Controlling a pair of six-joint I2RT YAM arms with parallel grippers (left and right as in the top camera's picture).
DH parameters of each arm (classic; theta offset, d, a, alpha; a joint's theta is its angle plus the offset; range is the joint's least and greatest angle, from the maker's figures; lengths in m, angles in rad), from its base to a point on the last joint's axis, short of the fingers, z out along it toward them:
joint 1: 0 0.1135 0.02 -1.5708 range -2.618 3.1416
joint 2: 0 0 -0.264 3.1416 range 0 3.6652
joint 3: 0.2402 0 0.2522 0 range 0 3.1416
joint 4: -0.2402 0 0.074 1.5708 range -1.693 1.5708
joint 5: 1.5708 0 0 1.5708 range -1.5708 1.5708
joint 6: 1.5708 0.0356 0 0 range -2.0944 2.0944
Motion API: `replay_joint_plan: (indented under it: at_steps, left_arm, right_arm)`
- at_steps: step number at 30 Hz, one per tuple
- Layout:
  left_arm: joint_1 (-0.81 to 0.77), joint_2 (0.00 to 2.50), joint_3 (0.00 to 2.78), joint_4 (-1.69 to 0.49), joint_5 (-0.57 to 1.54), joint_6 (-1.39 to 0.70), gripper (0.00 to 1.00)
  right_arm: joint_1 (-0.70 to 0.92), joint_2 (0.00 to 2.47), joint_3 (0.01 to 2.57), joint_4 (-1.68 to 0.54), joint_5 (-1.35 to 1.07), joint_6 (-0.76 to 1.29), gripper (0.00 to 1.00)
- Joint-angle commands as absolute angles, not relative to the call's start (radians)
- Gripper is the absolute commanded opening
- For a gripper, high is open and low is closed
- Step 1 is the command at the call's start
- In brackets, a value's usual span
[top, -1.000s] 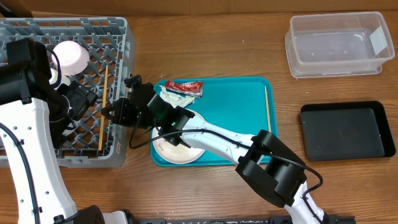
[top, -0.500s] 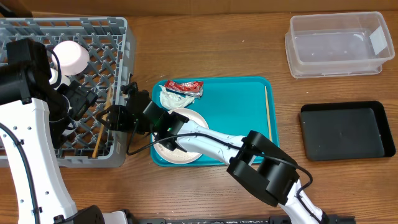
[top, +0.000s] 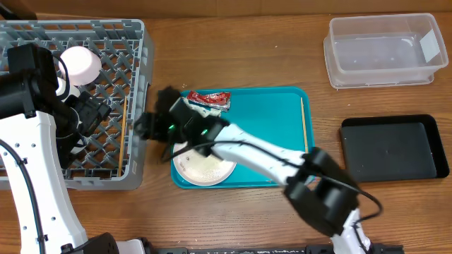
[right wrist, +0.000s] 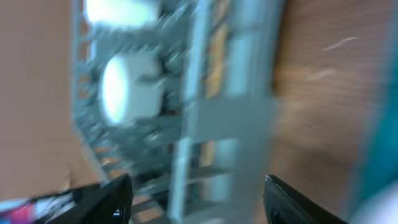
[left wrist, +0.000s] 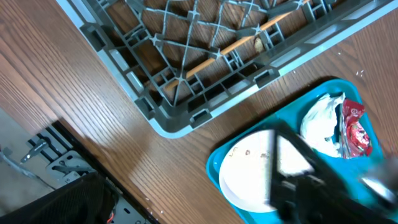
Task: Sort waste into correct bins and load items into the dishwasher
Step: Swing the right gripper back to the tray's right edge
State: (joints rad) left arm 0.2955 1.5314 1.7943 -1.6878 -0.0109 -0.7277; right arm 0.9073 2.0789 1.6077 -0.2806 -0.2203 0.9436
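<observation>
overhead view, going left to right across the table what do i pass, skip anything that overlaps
white cup → first chopstick, in the rack → red sauce packet → second chopstick, on the teal tray → black tray

The left arm [top: 28, 162] and right arm [top: 254, 152] have glossy white shells and bulky black joints. Thin black cables [top: 15, 173] loop beside each. A small green light [top: 205, 132] dots the right one.
</observation>
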Motion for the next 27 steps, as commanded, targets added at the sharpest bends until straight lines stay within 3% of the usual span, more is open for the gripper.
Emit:
replay_joint_plan:
  at_steps: [1,5,10,13,15,20,25,27]
  left_arm:
    - [0.299,1.530,1.813,-1.689,-0.010,-0.741,1.00]
    - [0.299,1.530,1.813,-1.689,-0.010,-0.741,1.00]
    - [0.299,1.530,1.813,-1.689,-0.010,-0.741,1.00]
    - [0.299,1.530,1.813,-1.689,-0.010,-0.741,1.00]
    - [0.299,1.530,1.813,-1.689,-0.010,-0.741,1.00]
    - [0.299,1.530,1.813,-1.689,-0.010,-0.741,1.00]
    - [0.299,1.530,1.813,-1.689,-0.010,-0.740,1.00]
    - [0.299,1.530,1.813,-1.689,-0.010,-0.741,1.00]
  right_arm:
    - [0.827,1.877,1.612,-0.370,-0.134,0.796,0.71]
    - [0.704,1.707,1.612,-0.570,-0.133,0.726,0.75]
    - [0.455,1.599,1.612,-0.966,-0.108,0.567,0.62]
    - [0.383,1.615,1.588,-1.083,-0.097,0.507,0.62]
    - [0.356,1.634,1.557,-1.104,-0.090,0.492,0.79]
    - [0.345,1.682,1.443,-1.101,0.057,0.489,0.79]
    - [0.345,1.757,1.332,-1.029,0.072,0.489,0.62]
    - [0.345,1.797,1.322,-1.018,0.099,0.493,0.62]
